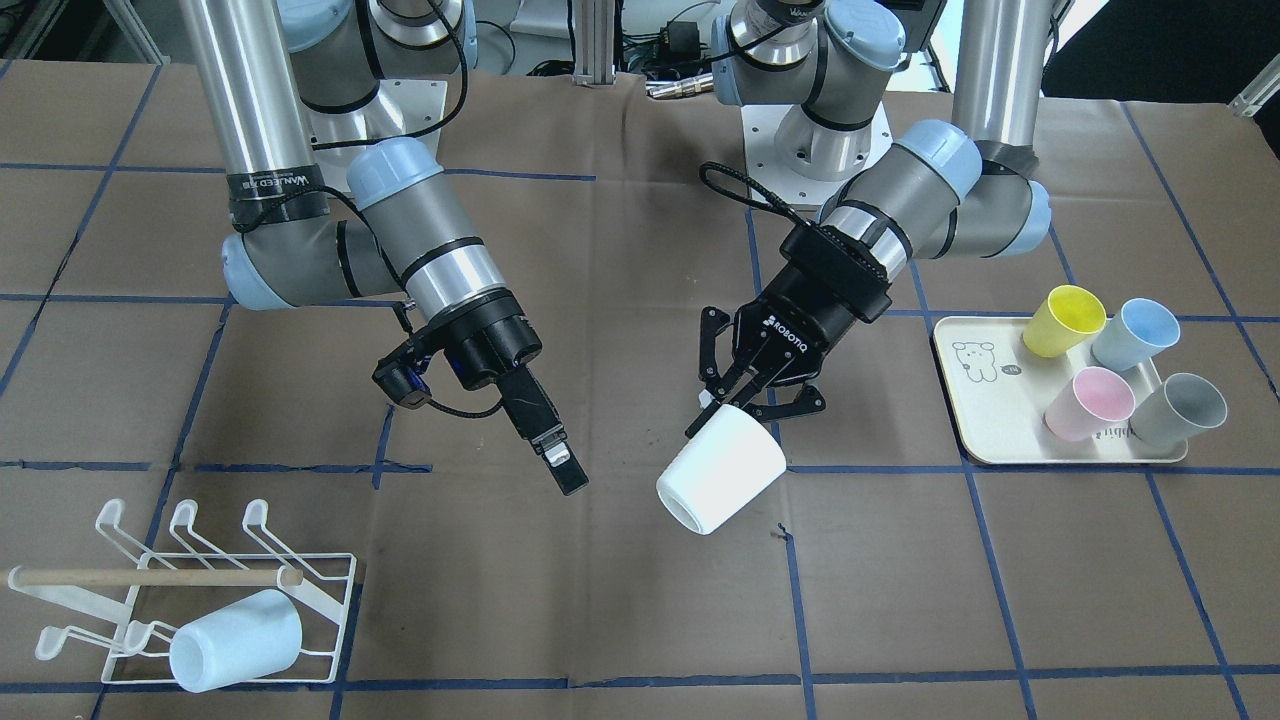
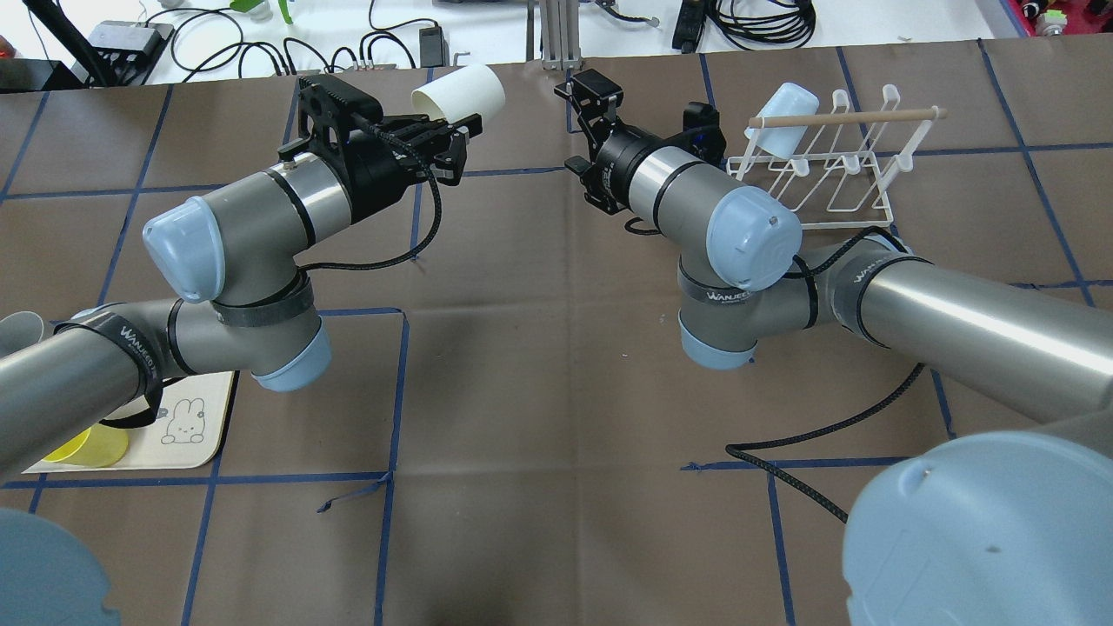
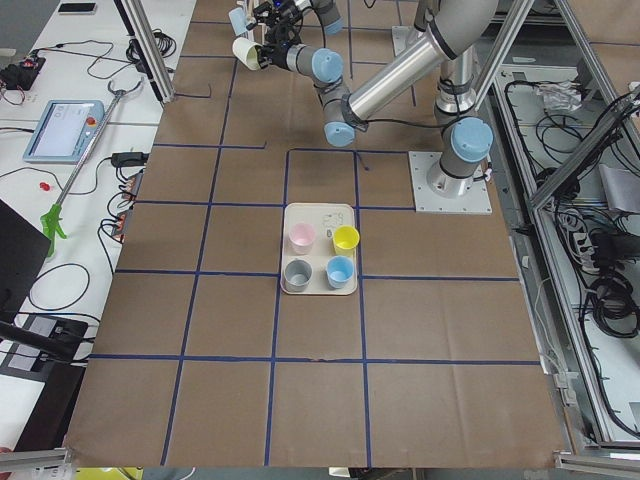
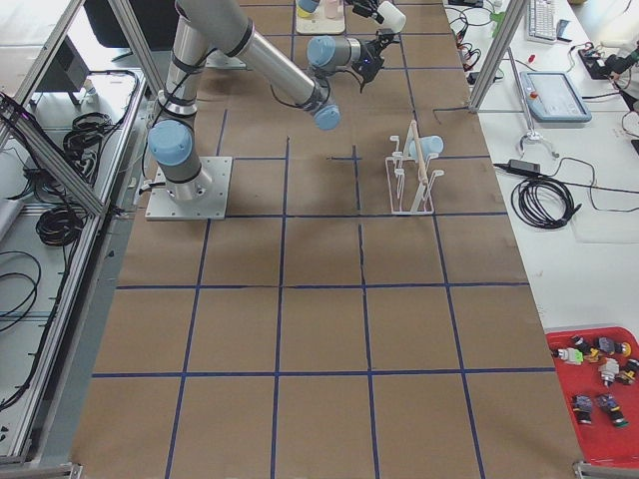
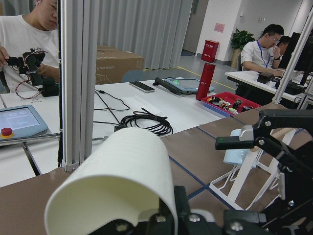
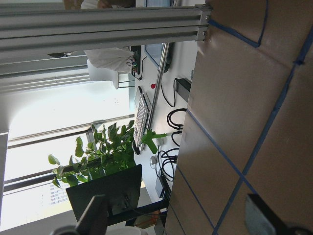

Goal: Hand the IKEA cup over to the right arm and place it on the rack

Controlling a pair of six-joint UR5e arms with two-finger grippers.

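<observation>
My left gripper (image 1: 716,402) is shut on the rim of a white cup (image 1: 722,472) and holds it tilted above the table, mouth facing toward the arm. The cup also shows in the overhead view (image 2: 461,97) and fills the left wrist view (image 5: 117,186). My right gripper (image 1: 560,462) is open and empty, a short gap to the side of the cup and not touching it. Its fingers stand wide apart in the right wrist view (image 6: 178,223). The white wire rack (image 1: 210,585) with a wooden dowel stands beyond the right arm.
A pale blue cup (image 1: 236,640) hangs on the rack. A cream tray (image 1: 985,400) on the left arm's side holds yellow (image 1: 1063,320), blue (image 1: 1135,335), pink (image 1: 1088,403) and grey (image 1: 1178,410) cups. Brown paper with blue tape lines covers the table.
</observation>
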